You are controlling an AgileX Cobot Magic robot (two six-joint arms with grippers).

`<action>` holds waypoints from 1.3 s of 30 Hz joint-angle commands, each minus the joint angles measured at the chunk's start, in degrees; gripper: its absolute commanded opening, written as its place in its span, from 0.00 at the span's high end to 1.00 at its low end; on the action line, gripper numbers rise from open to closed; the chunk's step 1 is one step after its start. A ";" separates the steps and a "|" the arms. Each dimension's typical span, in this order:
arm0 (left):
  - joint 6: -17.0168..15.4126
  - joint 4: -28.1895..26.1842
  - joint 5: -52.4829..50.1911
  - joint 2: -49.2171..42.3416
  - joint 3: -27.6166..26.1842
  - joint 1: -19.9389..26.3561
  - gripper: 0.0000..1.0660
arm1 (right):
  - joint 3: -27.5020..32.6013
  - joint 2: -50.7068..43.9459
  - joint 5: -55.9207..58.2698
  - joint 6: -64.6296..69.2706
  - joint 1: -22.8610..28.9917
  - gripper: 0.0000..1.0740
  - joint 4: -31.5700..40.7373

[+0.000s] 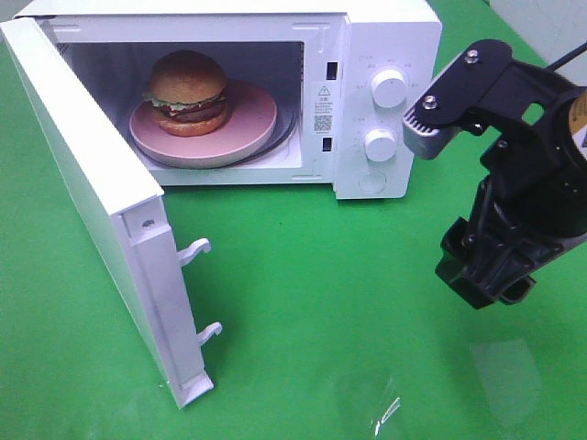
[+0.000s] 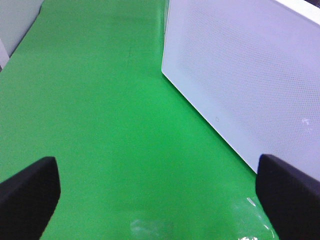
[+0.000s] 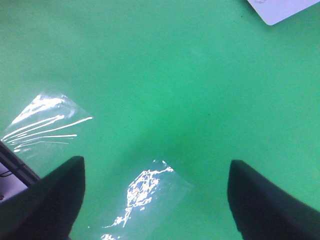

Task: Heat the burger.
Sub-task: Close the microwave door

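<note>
Closest to us, the green table [image 1: 303,302] has some shiny patches [image 1: 390,412] on it, like clear tape. The right gripper [image 3: 155,200] hangs over this bare green part. Its two fingers are far apart and nothing is between them. I think it waits here to be out of the way.

Next comes the door [image 1: 92,183] of the microwave [image 1: 385,37]. It is swung wide open. The left gripper [image 2: 160,200] is on the outer side of the door, near it but not touching. Its fingers are far apart too, with nothing in them. I think it could push the door shut from that spot.

Farthest back, the burger [image 1: 188,92] sits inside the microwave on a pink plate [image 1: 248,124]. So it is already in the right place. The door is not yet shut, and the two knobs [image 1: 389,89] on the front will need a turn after that.
</note>
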 commanded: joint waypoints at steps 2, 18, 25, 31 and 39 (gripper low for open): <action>-0.23 0.17 0.29 -0.17 0.00 -0.17 0.08 | 0.86 -3.09 2.35 1.38 0.00 0.29 -0.17; -0.23 0.17 0.29 -0.17 0.00 -0.17 0.08 | 10.77 -18.56 4.01 3.04 -16.33 0.29 5.84; -0.23 0.17 0.29 -0.17 0.00 -0.17 0.08 | 13.52 -28.53 3.50 3.04 -22.52 0.29 7.56; -0.23 0.17 0.29 -0.17 0.00 -0.17 0.08 | 17.13 -41.37 2.52 2.58 -28.02 0.29 8.54; -0.23 0.17 0.29 -0.17 0.00 -0.17 0.08 | 18.39 -54.43 2.69 2.58 -34.03 0.29 9.05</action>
